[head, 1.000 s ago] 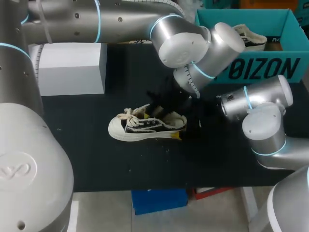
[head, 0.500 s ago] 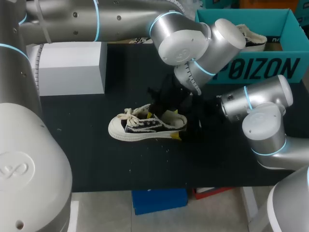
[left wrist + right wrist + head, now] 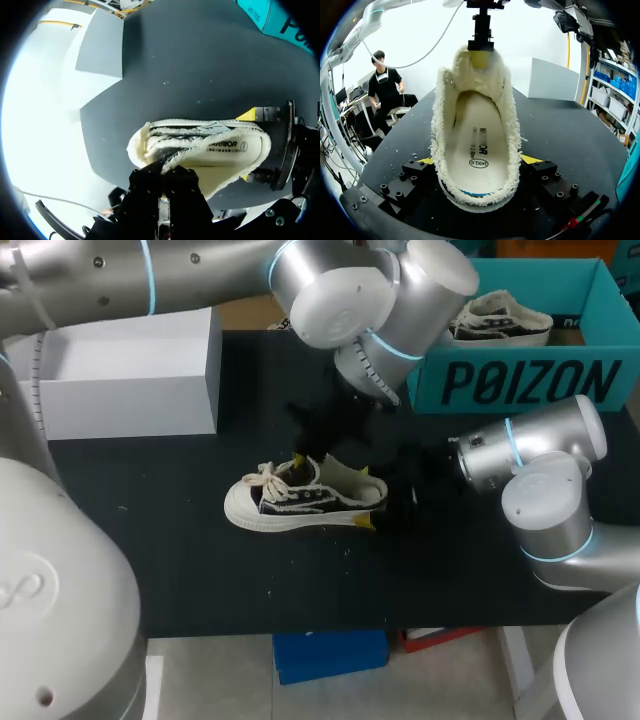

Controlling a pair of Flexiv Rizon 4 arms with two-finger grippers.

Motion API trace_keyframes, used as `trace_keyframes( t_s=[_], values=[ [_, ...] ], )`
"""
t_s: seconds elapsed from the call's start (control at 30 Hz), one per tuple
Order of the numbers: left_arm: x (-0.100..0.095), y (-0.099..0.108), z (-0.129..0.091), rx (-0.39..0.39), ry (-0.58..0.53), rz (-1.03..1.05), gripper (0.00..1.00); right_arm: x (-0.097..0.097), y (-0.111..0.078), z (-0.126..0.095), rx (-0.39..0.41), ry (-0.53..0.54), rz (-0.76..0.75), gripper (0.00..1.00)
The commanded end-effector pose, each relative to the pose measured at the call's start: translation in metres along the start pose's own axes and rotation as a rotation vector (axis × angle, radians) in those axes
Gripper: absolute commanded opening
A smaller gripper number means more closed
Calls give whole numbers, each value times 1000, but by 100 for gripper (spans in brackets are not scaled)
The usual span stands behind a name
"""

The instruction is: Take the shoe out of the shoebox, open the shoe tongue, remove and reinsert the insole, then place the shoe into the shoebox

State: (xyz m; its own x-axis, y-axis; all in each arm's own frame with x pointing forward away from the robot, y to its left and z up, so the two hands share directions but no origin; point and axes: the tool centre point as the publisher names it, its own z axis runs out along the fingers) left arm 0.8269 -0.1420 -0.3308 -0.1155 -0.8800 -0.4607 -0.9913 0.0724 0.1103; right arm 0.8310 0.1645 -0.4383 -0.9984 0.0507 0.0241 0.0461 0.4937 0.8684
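Left gripper (image 3: 161, 186) pinches narrowly on the tongue (image 3: 479, 75), holding it raised. The right gripper (image 3: 479, 161) clamps the heel of the shoe (image 3: 300, 502), which lies on the table (image 3: 200, 570) outside the shoebox (image 3: 520, 380). The tongue-opening step looks to be in hand; next, I judge, comes grasping the insole (image 3: 479, 135), which bears print, as does the shoebox

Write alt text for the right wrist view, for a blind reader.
A fleece-lined shoe sits heel-first in the right gripper, whose yellow-tipped fingers clamp its sides, insole showing. At its far end the left gripper pinches the raised tongue.
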Motion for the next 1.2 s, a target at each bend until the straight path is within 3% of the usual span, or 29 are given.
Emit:
trace_keyframes(
  t_s=[0.03,0.7,1.2],
  values=[
    [-20,6,1,18,103,-6,0,-1,-1,3,0,-1,1,0],
    [-55,16,19,8,200,-51,0,-1,-1,3,0,-1,1,0],
    [-61,24,41,-43,203,-49,0,-1,-1,3,0,-1,1,0]
  ],
)
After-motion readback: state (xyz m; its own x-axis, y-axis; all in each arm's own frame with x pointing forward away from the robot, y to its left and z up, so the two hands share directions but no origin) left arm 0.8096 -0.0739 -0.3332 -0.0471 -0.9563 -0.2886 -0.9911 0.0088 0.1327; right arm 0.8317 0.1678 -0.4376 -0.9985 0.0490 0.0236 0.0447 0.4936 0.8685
